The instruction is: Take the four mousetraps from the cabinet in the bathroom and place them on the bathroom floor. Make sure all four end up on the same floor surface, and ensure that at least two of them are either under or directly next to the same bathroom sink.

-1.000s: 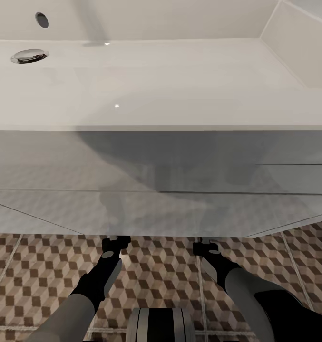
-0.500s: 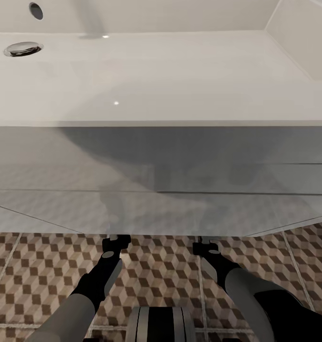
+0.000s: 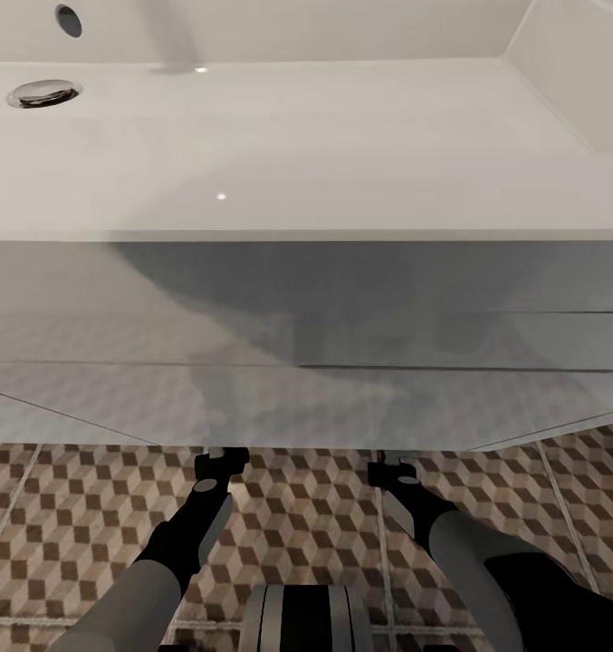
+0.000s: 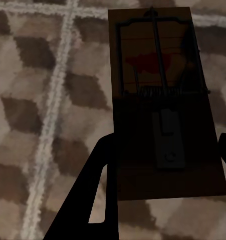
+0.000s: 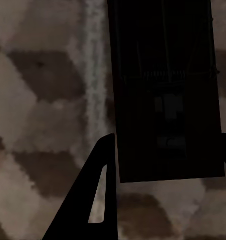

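Note:
In the left wrist view a brown wooden mousetrap (image 4: 158, 65) with a dark wire spring and a red patch lies lengthwise between the fingers of my left gripper (image 4: 168, 142), close over the cube-patterned bathroom floor (image 4: 32, 100). The right wrist view has a second mousetrap (image 5: 163, 50), deep in shadow, gripped the same way by my right gripper (image 5: 168, 145). From the head camera, both arms reach low under the white sink (image 3: 297, 136). The left gripper (image 3: 220, 457) and right gripper (image 3: 389, 469) vanish under the vanity's bottom edge. The cabinet is in view.
The glossy white vanity front (image 3: 252, 362) hangs just above both wrists. A chrome drain (image 3: 42, 92) sits in the basin at the far left. Patterned floor tiles (image 3: 297, 516) spread below and to both sides of the arms.
The head view tipped slightly a second ago, so the sink sits a little higher in the picture. Neither arm has moved.

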Motion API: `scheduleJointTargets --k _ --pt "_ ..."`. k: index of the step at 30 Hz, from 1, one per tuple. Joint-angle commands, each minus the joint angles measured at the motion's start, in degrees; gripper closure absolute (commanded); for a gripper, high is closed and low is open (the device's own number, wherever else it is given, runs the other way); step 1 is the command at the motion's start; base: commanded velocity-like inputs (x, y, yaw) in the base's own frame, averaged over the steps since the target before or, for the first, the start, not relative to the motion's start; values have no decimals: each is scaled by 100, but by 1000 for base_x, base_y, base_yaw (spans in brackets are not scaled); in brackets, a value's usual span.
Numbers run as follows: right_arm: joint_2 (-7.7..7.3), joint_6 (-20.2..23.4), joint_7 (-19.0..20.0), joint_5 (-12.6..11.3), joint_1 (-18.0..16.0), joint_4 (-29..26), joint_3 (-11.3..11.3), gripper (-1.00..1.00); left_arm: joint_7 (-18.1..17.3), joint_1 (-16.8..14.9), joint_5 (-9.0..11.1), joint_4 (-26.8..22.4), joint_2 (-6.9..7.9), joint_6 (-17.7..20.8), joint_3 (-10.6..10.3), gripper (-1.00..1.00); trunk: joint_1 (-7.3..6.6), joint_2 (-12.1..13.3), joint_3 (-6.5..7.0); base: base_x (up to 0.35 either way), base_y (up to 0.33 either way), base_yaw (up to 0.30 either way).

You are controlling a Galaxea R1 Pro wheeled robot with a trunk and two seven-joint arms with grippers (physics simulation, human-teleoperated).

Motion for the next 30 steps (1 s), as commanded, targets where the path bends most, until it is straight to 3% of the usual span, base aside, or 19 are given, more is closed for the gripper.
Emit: scheduleJointTargets --k 1,8,9,30 --pt "0 -20 -22 -56 -3 6 49 100 47 -1 39 -10 5 30 -33 100 -1 -1 -3 0 0 0" --pt "-10 -16 -22 -56 -3 6 45 100 47 -1 39 -10 5 30 -34 100 -1 -1 -3 0 0 0" --pt "-10 -16 -22 -56 -3 6 45 -100 47 -1 39 -10 7 30 -35 100 -1 -1 -3 0 0 0" --pt "-11 -16 -22 -56 -3 6 49 -100 47 -1 39 -10 6 28 -37 100 -1 -1 -3 0 0 0"
